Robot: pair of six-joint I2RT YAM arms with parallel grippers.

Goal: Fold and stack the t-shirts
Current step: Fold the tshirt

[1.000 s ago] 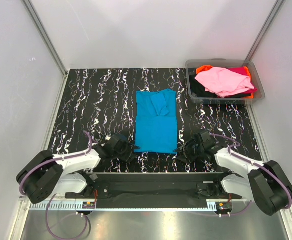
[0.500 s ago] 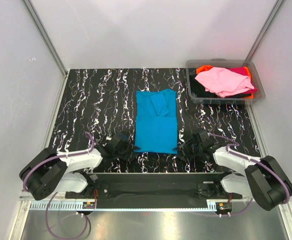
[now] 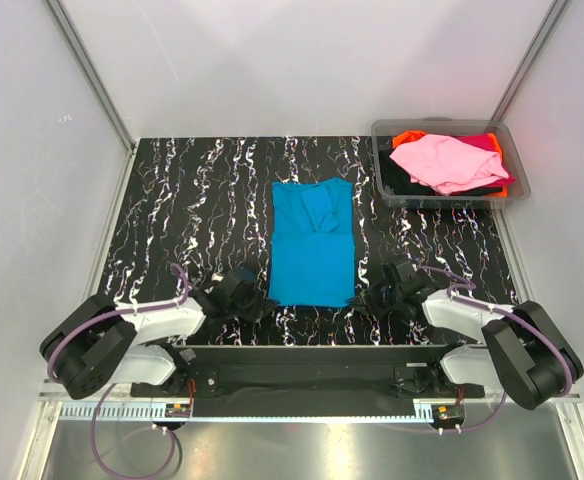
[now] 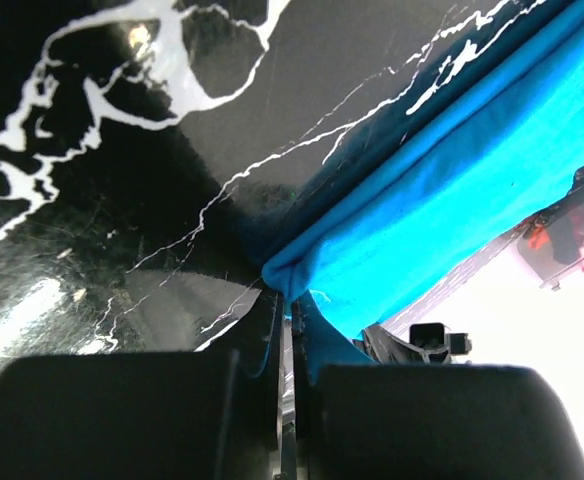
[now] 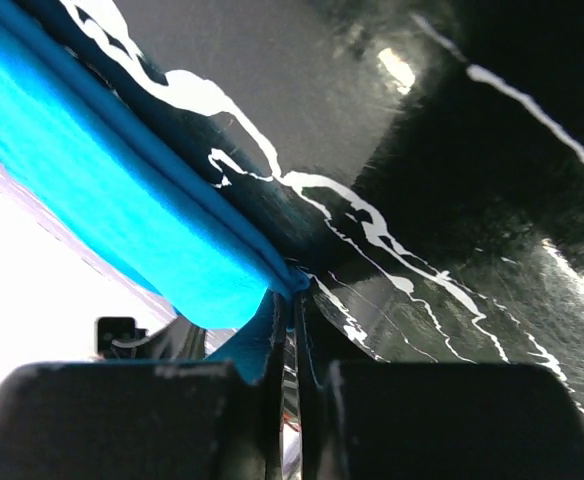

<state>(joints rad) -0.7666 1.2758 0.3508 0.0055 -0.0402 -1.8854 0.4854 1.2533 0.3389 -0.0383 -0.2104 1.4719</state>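
A turquoise-blue t-shirt (image 3: 313, 243) lies folded into a long strip in the middle of the black marbled table. My left gripper (image 3: 263, 300) is shut on its near left corner; the cloth (image 4: 452, 190) is pinched between the jaws in the left wrist view. My right gripper (image 3: 360, 299) is shut on its near right corner; the cloth (image 5: 122, 190) shows in the right wrist view. Both corners are down on the table. A light pink t-shirt (image 3: 447, 163) lies on top of orange, magenta and black ones in the bin.
A clear grey plastic bin (image 3: 384, 188) stands at the back right corner of the table. White walls enclose the table on three sides. The arm bases sit at the near edge.
Both grippers have closed in a little on the shirt's near corners and its near edge has drawn slightly narrower. The bin and its shirts have not moved.
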